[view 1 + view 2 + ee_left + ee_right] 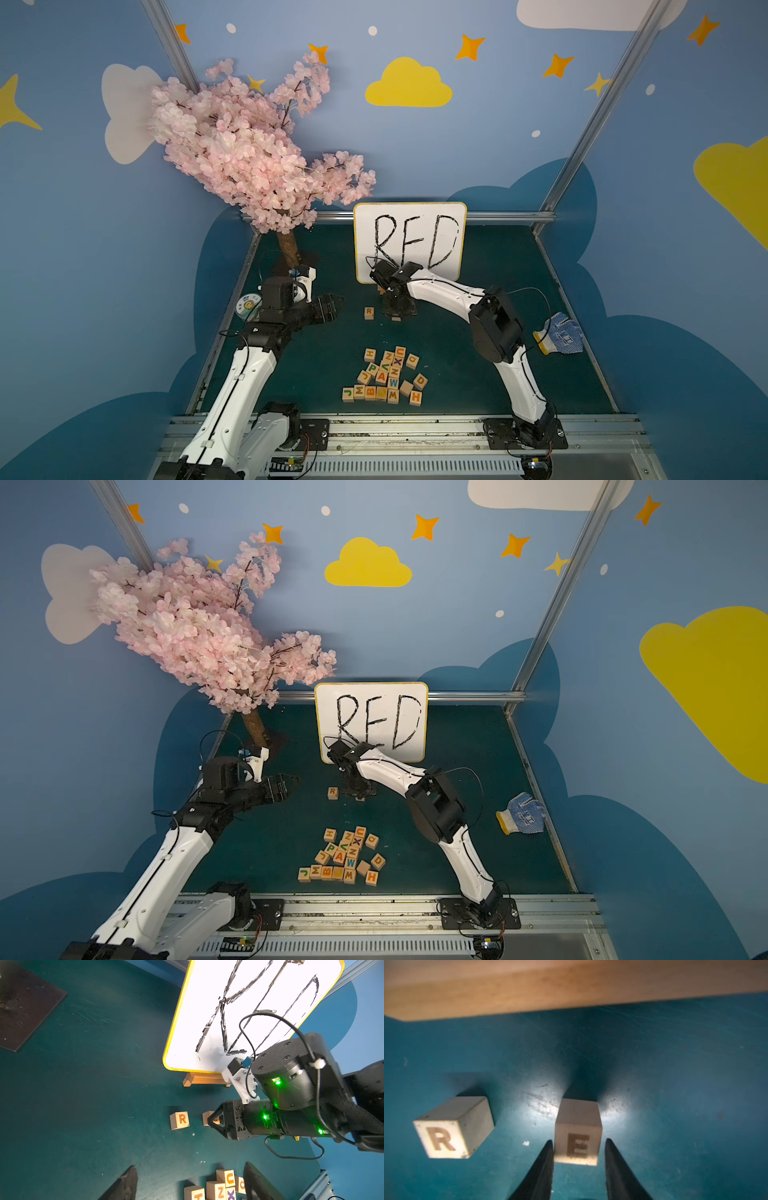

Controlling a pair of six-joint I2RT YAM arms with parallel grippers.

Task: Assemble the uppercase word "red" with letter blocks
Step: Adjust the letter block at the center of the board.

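Two narrow jaws of the right gripper (578, 1140) straddle the E block (578, 1118) on the tabletop (675, 1084); the R block (444, 1138) lies apart to its left. Whether the grip is clamped, I cannot tell.

Twin high overviews; close wrist views, E block (578, 1132) in both

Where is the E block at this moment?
The E block is between the right tool's fingers, as the right wrist view shows. In a top view it lies just right of the R block, in front of the whiteboard.
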